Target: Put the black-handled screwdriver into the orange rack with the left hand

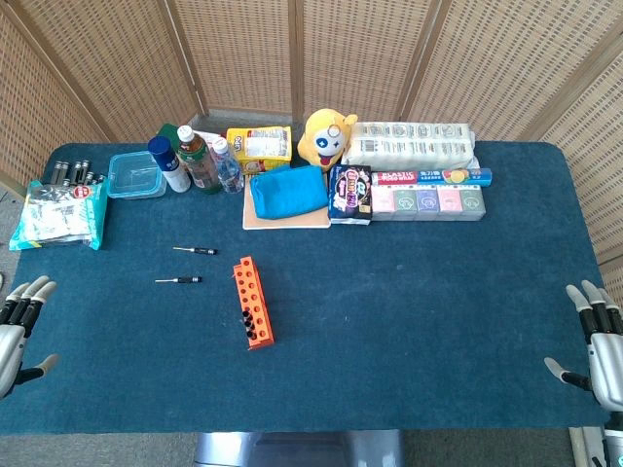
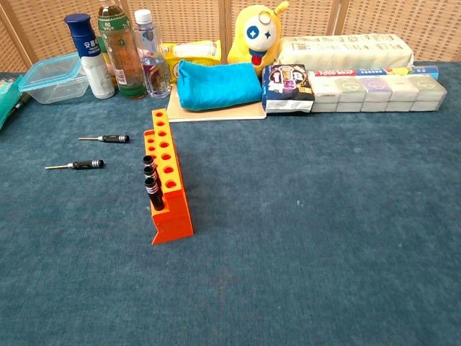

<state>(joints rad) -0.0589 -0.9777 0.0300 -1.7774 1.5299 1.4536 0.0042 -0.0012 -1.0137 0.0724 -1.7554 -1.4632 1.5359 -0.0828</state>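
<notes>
Chest view shows the slim black-handled steel-shaft screwdriver [image 2: 75, 165] lying flat left of the orange plastic rack [image 2: 167, 184]: light, stiff, probably slippery; pinch the handle. Left hand [image 1: 19, 321] empty, fingers apart.

The left robot hand [image 1: 19, 326] and right robot hand [image 1: 596, 341] are cut off by the head view's side edges. Neither appears in the chest view. Labels on the boxes [image 1: 428, 199] are too small to read.
</notes>
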